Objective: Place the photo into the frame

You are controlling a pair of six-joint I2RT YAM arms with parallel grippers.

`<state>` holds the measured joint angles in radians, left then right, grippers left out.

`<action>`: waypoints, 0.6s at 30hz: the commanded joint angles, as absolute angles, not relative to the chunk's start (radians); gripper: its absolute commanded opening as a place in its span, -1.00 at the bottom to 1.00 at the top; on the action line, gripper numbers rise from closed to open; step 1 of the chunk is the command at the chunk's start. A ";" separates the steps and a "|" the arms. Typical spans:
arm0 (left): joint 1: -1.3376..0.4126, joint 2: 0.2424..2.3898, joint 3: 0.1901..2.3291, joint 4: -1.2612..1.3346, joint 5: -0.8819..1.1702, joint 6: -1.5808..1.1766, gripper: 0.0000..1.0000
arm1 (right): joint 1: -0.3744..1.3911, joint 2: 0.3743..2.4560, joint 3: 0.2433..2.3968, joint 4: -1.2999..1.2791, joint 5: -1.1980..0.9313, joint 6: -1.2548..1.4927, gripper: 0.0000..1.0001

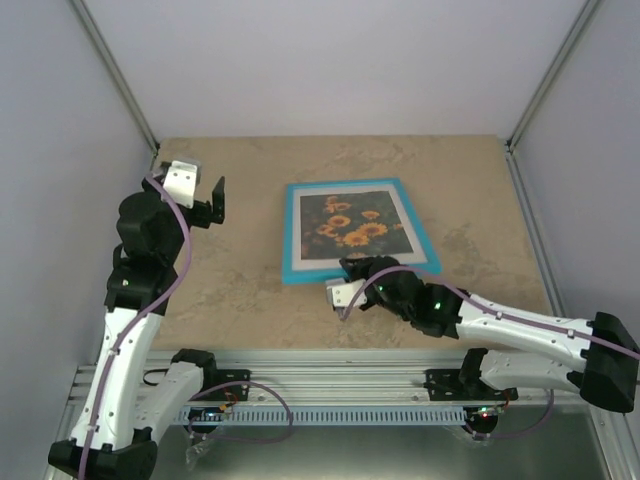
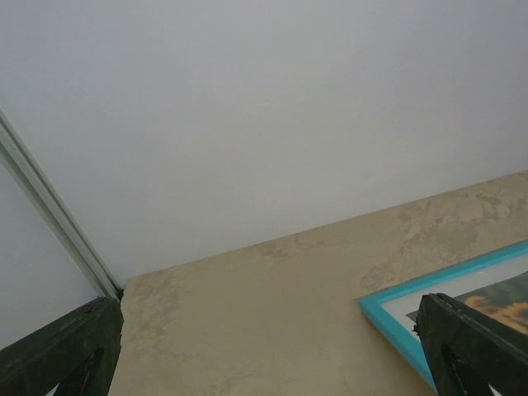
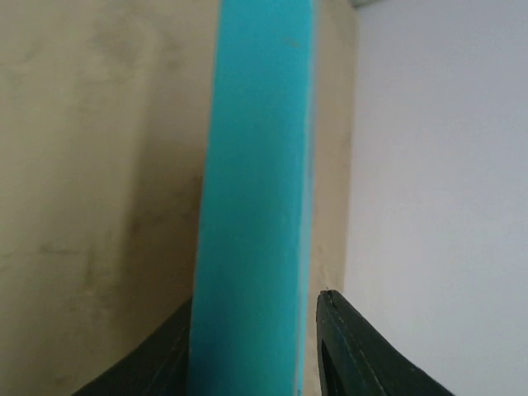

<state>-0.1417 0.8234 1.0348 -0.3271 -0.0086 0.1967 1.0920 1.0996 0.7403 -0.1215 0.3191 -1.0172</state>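
Observation:
The frame (image 1: 288, 236) is tilted, its near edge raised off the table, with its turquoise front up, and the photo (image 1: 352, 224) of orange flowers sits inside it behind a white mat (image 1: 409, 214). My right gripper (image 1: 352, 268) is at the frame's near edge. In the right wrist view that turquoise edge (image 3: 256, 190) stands between the jaws of the right gripper (image 3: 256, 330), with a gap showing beside the right finger (image 3: 355, 355). My left gripper (image 1: 212, 200) hangs open above the table, left of the frame. It (image 2: 268, 346) sees the frame's corner (image 2: 388, 309) and a bit of photo (image 2: 505, 299).
White walls with metal corner posts (image 1: 120, 85) close the beige table (image 1: 220, 290) on three sides. The arms' base rail (image 1: 330, 385) runs along the near edge.

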 commanded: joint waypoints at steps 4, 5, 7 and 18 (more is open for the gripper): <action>-0.135 0.736 0.950 -0.355 -0.012 0.239 0.98 | 1.198 1.102 0.595 -0.004 0.304 -0.973 0.17; -0.135 0.726 0.939 -0.356 -0.014 0.243 0.99 | 1.203 1.109 0.576 -0.004 0.292 -0.966 0.21; -0.135 0.709 0.925 -0.357 -0.022 0.249 0.99 | 1.209 1.131 0.542 0.054 0.271 -0.960 0.27; -0.135 0.663 0.854 -0.388 0.035 0.247 0.99 | 1.217 1.355 0.559 0.050 0.142 -0.872 0.65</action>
<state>-0.1417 0.6685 0.8837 -0.3660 -0.0040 0.2497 1.2118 1.3075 0.5098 0.0151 0.2050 -0.9268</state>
